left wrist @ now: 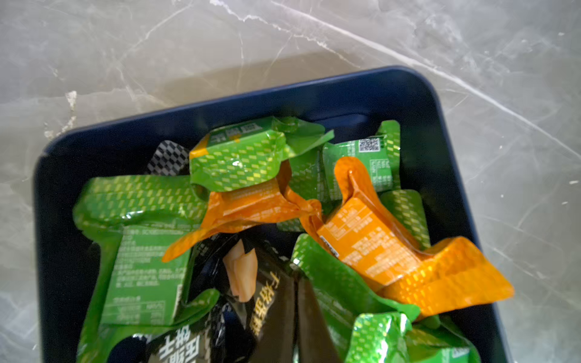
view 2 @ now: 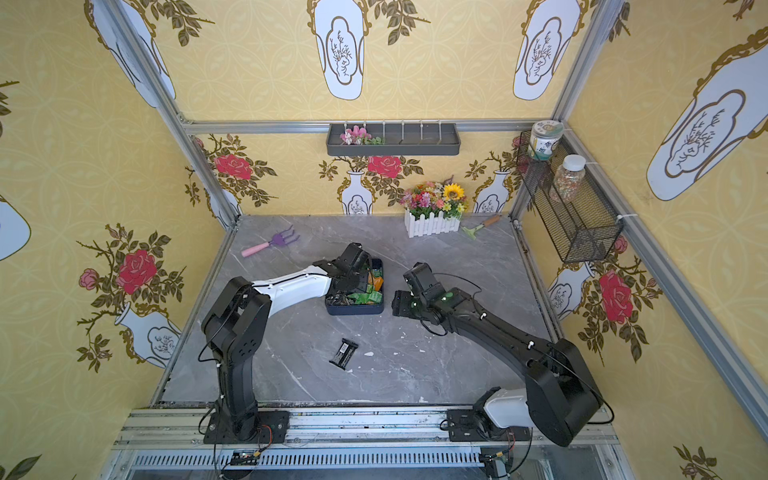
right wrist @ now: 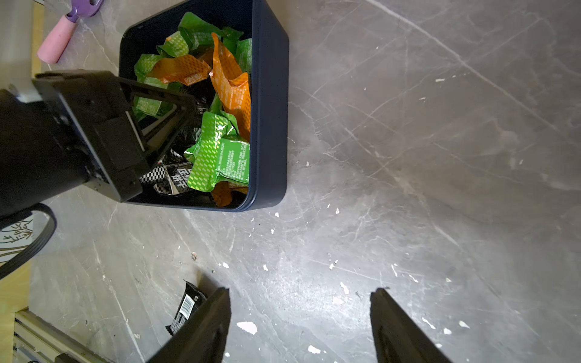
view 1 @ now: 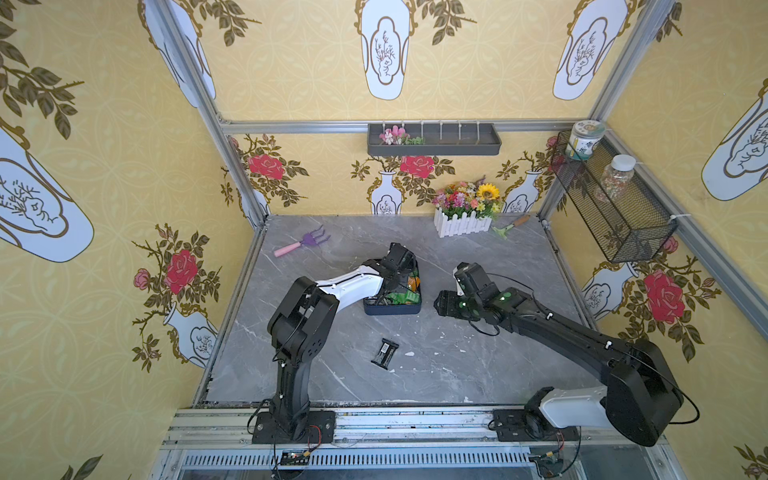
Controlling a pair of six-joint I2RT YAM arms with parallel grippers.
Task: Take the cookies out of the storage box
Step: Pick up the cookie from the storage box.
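**Left Gripper Lowered Into Box of Cookies; One Packet Seen Out on Table**

The storage box [view 1: 392, 310], a shallow navy tray with rounded corners, is seen near the middle of the grey marbled table [view 1: 457, 365], between the two arms. It is shown in both top views [view 2: 353, 311]. The cookies [left wrist: 245, 157], crinkly packets in green, orange and black, are heaped inside it in a loose pile and overlap one another. In the right wrist view the same heap [right wrist: 220, 157] is seen against the box's near wall [right wrist: 270, 125].

The left gripper [right wrist: 192, 110] is tilted down into the box, and its fingers are brought together among the packets, over a black one. Whether a packet is pinched between them cannot be told.

The right gripper [right wrist: 298, 314] is held just beside the box, on the side away from the left arm, above bare table. Its fingers are spread well apart and nothing is held between them. It is seen in both top views [view 1: 442, 305] [view 2: 399, 305].

One black packet [view 1: 384, 353] is seen flat on the table, apart from the box and nearer the arms' bases. Its barcode is caught by the right wrist camera [right wrist: 185, 309].

A purple hand rake [view 1: 301, 243] with a pink handle is seen beyond the box. A white picket planter [view 1: 463, 224] full of flowers is set against the back wall, with a small trowel [view 1: 511, 226] just beside it.
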